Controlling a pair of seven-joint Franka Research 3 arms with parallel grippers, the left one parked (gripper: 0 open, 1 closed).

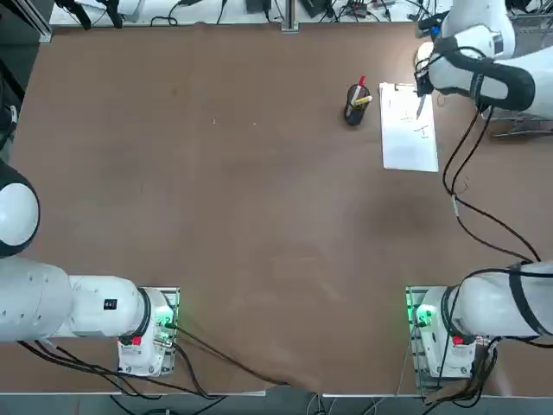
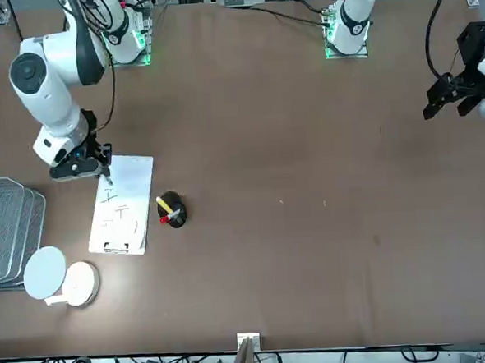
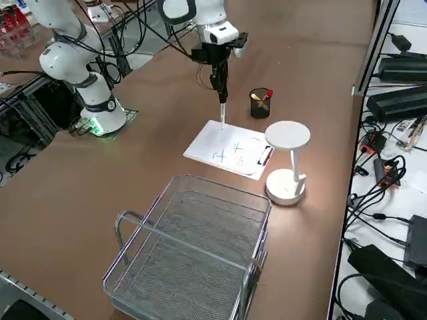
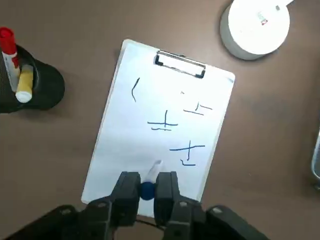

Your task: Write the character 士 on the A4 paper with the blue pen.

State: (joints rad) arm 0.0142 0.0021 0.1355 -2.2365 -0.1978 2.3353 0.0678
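Note:
The A4 paper (image 4: 150, 107) lies on the brown table with a clip (image 4: 180, 65) at its short edge and several thin blue handwritten marks. My right gripper (image 4: 147, 186) is shut on the blue pen (image 4: 147, 190), which it holds upright. In the right side view the blue pen (image 3: 221, 100) hangs from the gripper (image 3: 219, 63), its tip at the edge of the paper (image 3: 227, 150) farthest from the clip. Whether the tip touches the sheet I cannot tell. From overhead the gripper (image 1: 422, 86) stands over the paper (image 1: 408, 134).
A black pen cup (image 1: 356, 105) with a red-tipped pen and a yellow pen stands beside the paper. A white desk lamp (image 3: 287, 163) is near the clip end. A wire basket (image 3: 193, 247) sits beyond it at the table's right edge.

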